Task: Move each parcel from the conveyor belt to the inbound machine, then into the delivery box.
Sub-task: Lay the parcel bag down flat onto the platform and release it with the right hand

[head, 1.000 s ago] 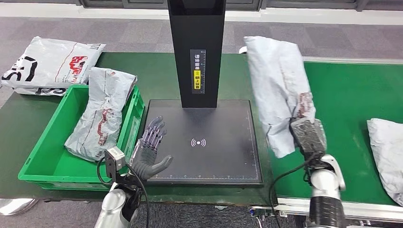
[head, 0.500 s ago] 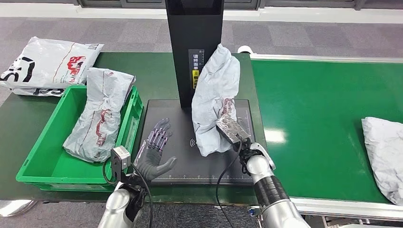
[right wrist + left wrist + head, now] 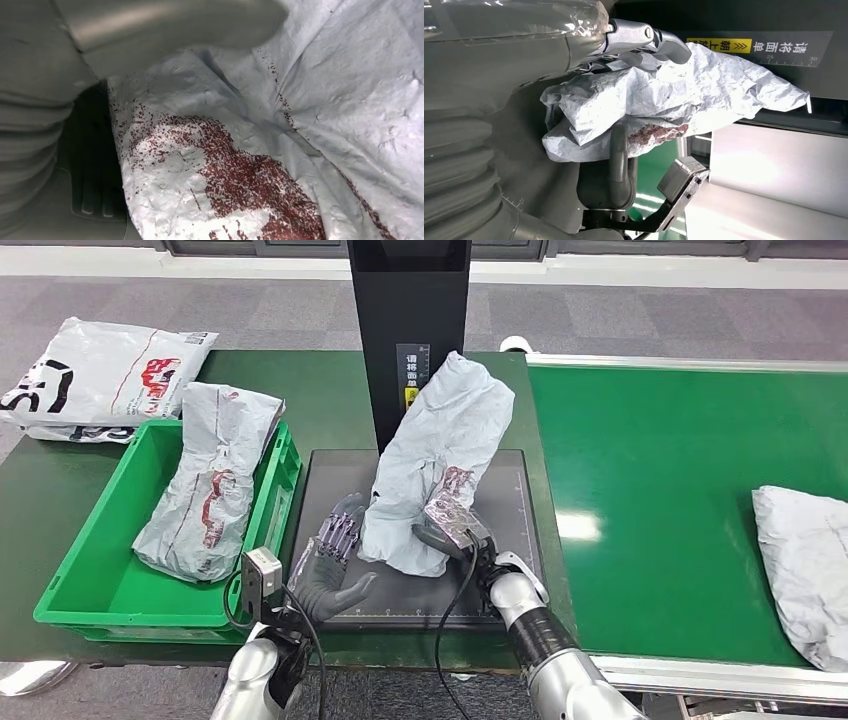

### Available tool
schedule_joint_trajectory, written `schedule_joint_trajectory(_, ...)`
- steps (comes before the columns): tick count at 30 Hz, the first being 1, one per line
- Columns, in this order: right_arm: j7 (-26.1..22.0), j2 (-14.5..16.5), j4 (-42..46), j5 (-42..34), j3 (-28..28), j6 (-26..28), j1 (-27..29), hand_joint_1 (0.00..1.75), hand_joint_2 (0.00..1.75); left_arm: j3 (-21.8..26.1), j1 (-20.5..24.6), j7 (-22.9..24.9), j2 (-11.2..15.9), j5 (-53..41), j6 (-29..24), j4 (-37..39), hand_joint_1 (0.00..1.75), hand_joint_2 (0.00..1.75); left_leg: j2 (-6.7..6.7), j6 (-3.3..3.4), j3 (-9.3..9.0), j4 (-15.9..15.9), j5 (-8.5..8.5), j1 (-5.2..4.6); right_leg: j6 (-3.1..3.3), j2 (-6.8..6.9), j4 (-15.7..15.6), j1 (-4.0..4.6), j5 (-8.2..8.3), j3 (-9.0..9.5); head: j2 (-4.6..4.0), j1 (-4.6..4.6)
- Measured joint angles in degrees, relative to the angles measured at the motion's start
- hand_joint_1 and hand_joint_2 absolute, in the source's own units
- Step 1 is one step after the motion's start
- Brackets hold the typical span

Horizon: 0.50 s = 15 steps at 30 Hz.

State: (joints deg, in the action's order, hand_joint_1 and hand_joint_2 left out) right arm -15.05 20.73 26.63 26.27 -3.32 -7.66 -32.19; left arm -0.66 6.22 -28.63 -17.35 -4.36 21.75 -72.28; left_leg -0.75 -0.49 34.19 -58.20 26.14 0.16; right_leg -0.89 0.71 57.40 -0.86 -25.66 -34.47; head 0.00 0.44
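Parcel (image 3: 440, 455), grey, crumpled, tilted over the black scanner plate (image 3: 505, 585), being released by right hand (image 3: 452, 530). Left hand (image 3: 330, 565) holds nothing, fingers apart, beside parcel's lower end. Second parcel (image 3: 205, 485) lies in green box (image 3: 90, 585).

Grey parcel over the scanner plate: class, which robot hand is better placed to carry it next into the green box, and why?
Probably the left robot hand: it waits open beside the grey parcel, on the green box side. The right robot hand is releasing the parcel, and would have to reach across the scanner plate.
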Motion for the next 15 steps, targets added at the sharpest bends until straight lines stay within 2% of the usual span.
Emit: schedule_joint_trajectory(15,-1.5,0.1,-1.1,2.5,-1.5,1.7,-0.2,0.00,1.75,-0.4,0.5,0.0,0.0,0.3,0.0,2.0,0.00,1.75,-0.10,-0.01,-0.05,0.0,0.01,0.00,0.03,-0.10,0.0,0.00,0.02,-0.02,0.00,0.00)
